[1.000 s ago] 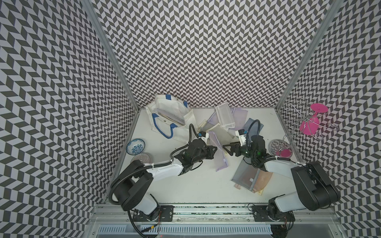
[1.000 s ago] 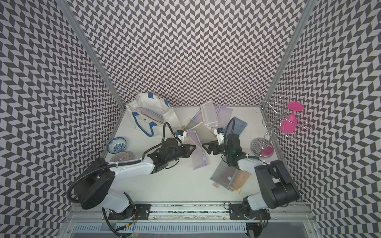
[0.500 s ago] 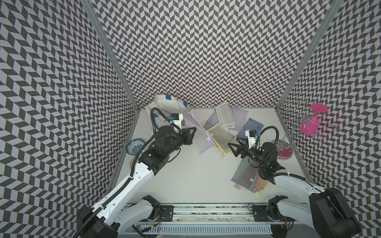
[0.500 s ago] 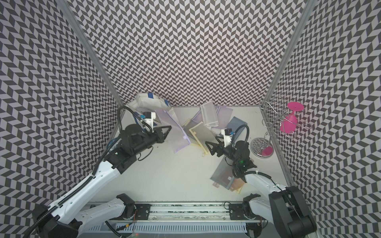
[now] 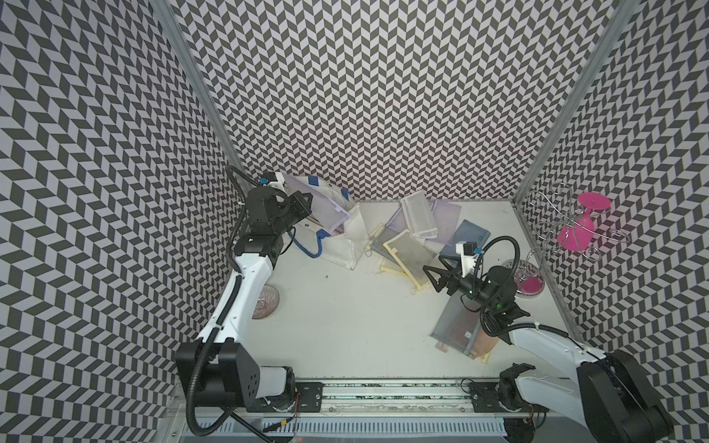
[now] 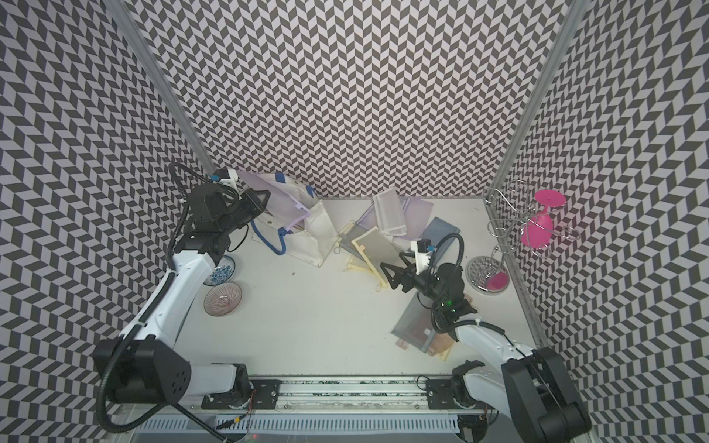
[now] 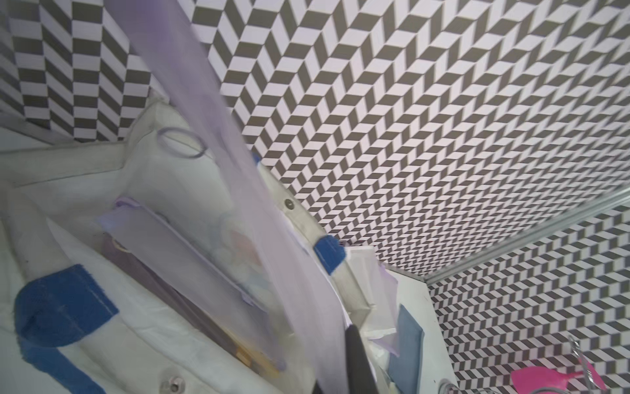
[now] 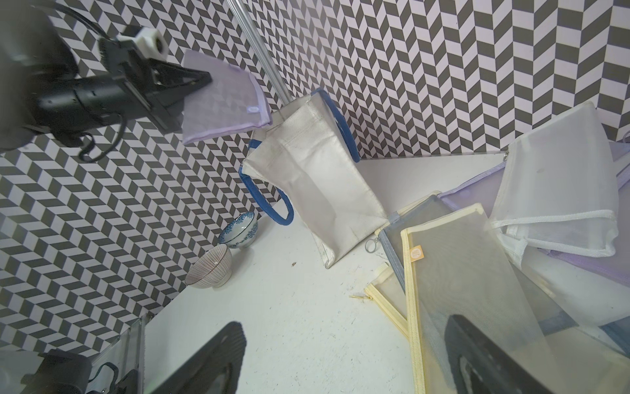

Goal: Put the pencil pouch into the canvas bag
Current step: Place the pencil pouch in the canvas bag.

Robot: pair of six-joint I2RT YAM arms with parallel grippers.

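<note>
**Fig. legend, colours & patterns.**
- Walls [image 5: 383,96]: blk/wht chevron tiling.
- Counter [image 5: 345,326]: plain wht.
- Canvas bag [image 8: 317,191]: off-wht cloth; rope handles [image 8: 272,208] & tabs [image 7: 64,307] blue.
- Pencil pouch [image 8: 221,102]: see-through lilac mesh, lilac trim.
- Yellow-edged pouch [image 8: 470,293]: grey mesh, pale-yellow border.
- Mesh pouch [image 8: 559,184]: wht.
- Flat pouch [image 5: 470,234]: slate blue.
- Floral bowl [image 8: 240,233]: wht w/ blue print.
- Striped bowl [image 8: 211,269]: wht w/ fine dark stripes.
- Glass [image 5: 577,230]: hot pink.

The canvas bag [image 6: 312,234] sits far left, bowls [image 6: 222,297] before it, pouches [image 6: 378,245] piled to its right.
</note>
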